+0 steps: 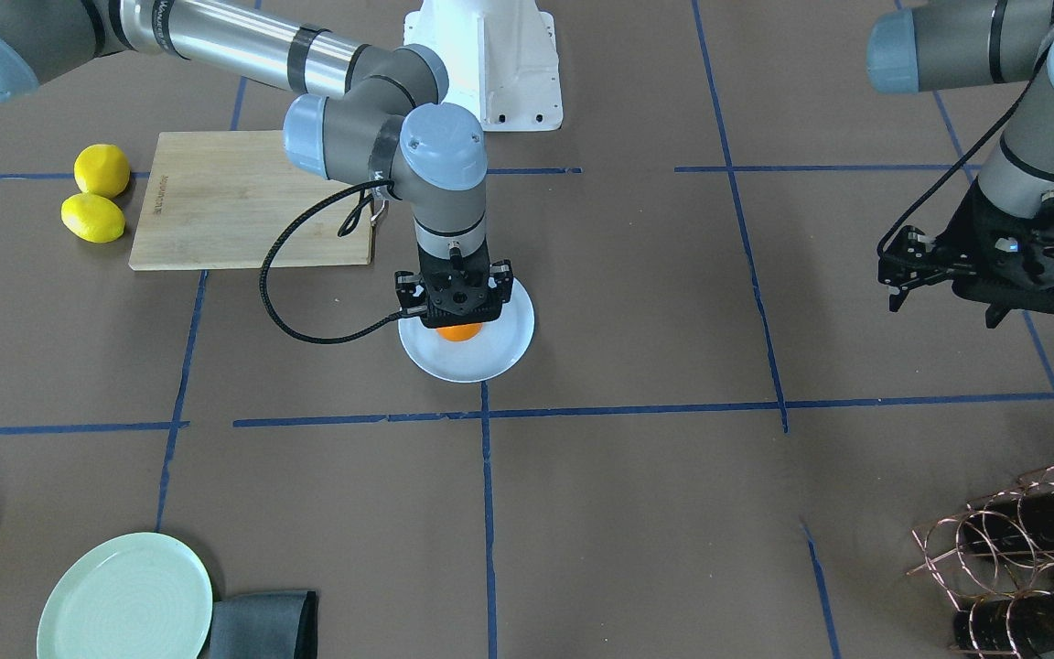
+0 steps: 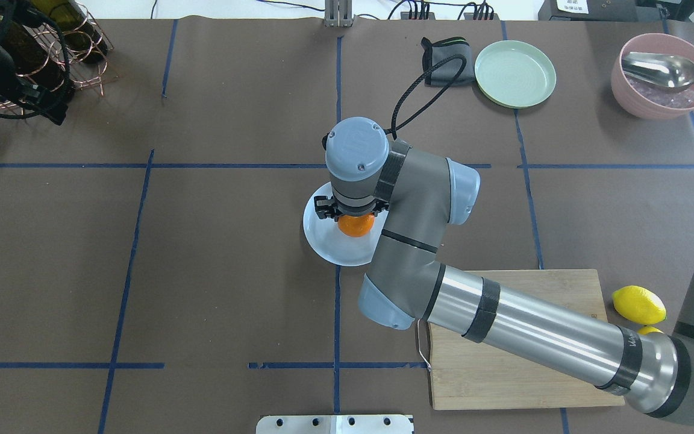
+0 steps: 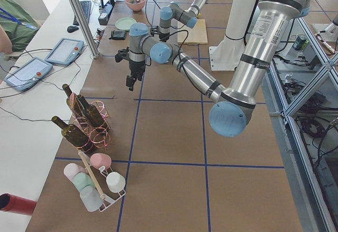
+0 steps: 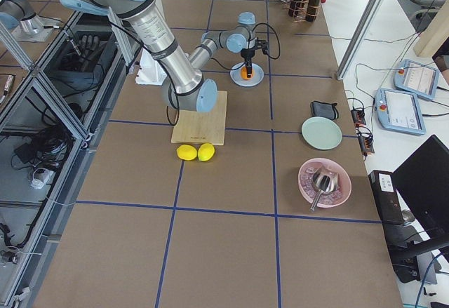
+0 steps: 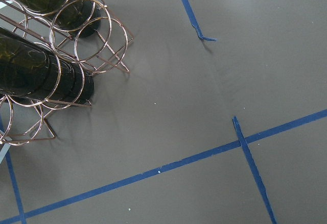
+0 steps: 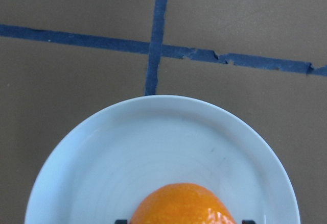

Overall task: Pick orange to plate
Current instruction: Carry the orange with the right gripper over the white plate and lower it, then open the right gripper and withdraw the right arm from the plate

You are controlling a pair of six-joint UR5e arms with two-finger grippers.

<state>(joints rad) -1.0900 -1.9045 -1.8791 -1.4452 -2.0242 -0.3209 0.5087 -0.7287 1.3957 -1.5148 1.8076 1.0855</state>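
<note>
Right gripper (image 1: 456, 320), which I read as clenched on the orange (image 1: 459, 333), holds it squarely between its fingers, low over the plate (image 1: 483, 362) centre; left gripper (image 1: 948, 293) hangs well apart, fingers wide open.

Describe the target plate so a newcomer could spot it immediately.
From the wooden cutting board, follow the right arm toward the table's centre. Under its tool lies the plate: small, bluish-white, with the orange over it, unlike the larger, empty green plate at the table's edge.
</note>
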